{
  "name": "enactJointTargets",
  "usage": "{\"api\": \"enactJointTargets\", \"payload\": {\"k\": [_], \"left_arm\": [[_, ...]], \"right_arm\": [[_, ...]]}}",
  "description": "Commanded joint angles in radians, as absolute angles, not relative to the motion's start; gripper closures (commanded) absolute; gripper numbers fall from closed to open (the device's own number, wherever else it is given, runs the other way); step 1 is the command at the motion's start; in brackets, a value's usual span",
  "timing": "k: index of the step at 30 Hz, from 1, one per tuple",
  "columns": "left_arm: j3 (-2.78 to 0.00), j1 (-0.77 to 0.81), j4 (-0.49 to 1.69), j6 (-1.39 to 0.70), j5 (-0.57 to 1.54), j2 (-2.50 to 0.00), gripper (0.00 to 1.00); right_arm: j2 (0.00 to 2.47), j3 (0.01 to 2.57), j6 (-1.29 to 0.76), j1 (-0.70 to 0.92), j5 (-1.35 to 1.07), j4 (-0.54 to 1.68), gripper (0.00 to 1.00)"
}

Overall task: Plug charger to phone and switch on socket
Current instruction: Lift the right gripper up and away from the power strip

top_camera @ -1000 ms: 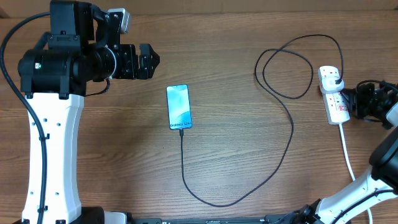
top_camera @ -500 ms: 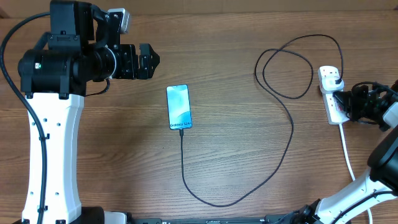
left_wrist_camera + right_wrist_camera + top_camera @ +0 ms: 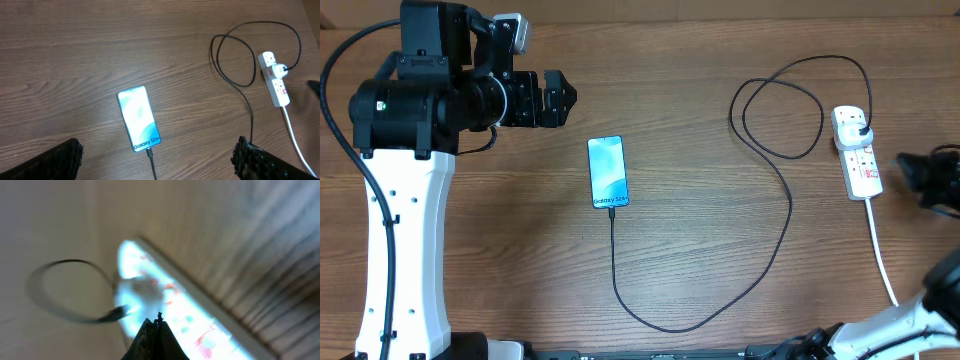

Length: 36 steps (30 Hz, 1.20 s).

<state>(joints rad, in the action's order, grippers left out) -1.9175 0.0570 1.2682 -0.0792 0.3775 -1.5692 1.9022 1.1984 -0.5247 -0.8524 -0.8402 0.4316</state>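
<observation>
Hovering just right of the socket (image 3: 865, 170)
Right gripper (image 3: 902, 165) is sitting near but apart from it, fingertips pinched together.

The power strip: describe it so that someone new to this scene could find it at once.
On the wooden table, look right, just past the looping black cable. The power strip is the white oblong bar there, with red switches, the cable plugged into one end and a white lead trailing from the other.
</observation>
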Motion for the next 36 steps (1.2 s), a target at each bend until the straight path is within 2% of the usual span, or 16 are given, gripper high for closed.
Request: {"api": "enactJointTargets", "payload": {"k": [1, 11, 18, 22, 29, 36], "left_arm": [[-1.913, 0.053, 1.268, -0.075, 0.385, -1.576, 0.00], [-1.913, 0.053, 1.268, -0.075, 0.385, -1.576, 0.00], [-1.913, 0.053, 1.268, -0.075, 0.385, -1.576, 0.00], [-1.913, 0.053, 1.268, -0.075, 0.385, -1.576, 0.01], [-1.913, 0.053, 1.268, -0.075, 0.385, -1.576, 0.01], [-1.913, 0.053, 1.268, -0.075, 0.385, -1.576, 0.00]], "right_arm": [[1.775, 1.200, -0.527, -0.853, -0.936, 0.434, 0.96], [1.464, 1.208, -0.471, -0.776, -0.932, 0.485, 0.96], [1.254, 1.271, -0.435, -0.603, -0.723, 0.591, 0.96], [1.193, 1.360, -0.360, -0.458, -0.591, 0.707, 0.96], [1.178, 1.548, -0.287, -0.108, -0.206, 0.956, 0.96], [1.192, 1.571, -0.251, 0.214, 0.085, 1.146, 0.96]]}}
